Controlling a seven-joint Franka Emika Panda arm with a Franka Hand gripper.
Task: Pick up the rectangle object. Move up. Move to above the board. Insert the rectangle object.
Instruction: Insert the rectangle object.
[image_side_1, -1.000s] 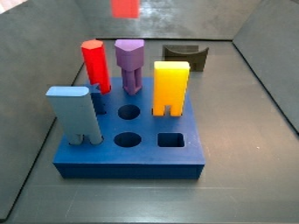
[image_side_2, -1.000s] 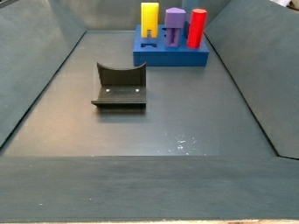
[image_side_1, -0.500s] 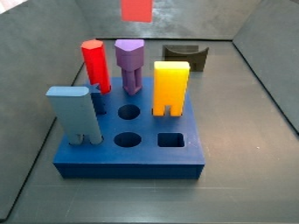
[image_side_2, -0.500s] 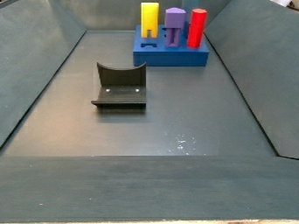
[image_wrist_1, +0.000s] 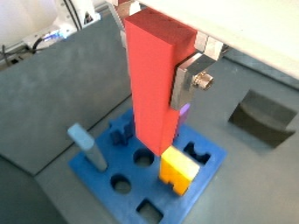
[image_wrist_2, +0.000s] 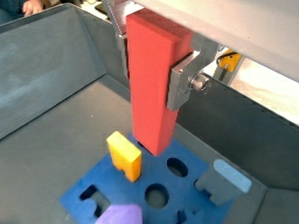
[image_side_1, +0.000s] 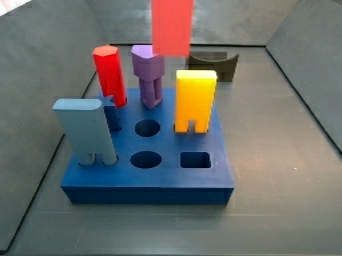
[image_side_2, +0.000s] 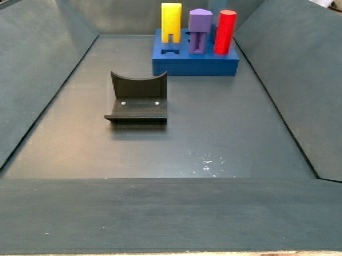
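My gripper (image_wrist_1: 156, 80) is shut on the rectangle object (image_wrist_1: 155, 87), a tall salmon-red bar held upright between the silver fingers (image_wrist_1: 187, 84); both wrist views show this grip (image_wrist_2: 152, 87). The bar hangs above the dark blue board (image_wrist_1: 100, 171), over its middle holes. In a side view the bar (image_side_1: 171, 25) comes down from the top edge, above the board (image_side_1: 147, 192) and in front of the purple peg; the gripper itself is out of that frame. The board also shows far back in a side view (image_side_2: 195, 66), where neither bar nor gripper shows.
On the board stand a red hexagonal peg (image_side_1: 107, 75), a purple peg (image_side_1: 147, 72), a yellow block (image_side_1: 195, 98) and a light blue block (image_side_1: 83, 130). The fixture (image_side_2: 136, 100) stands on the floor away from the board. Grey walls enclose the floor.
In the side view the salmon-red bar has come further down from the top edge and a little to the right, toward the board. The pegs and board have not moved.
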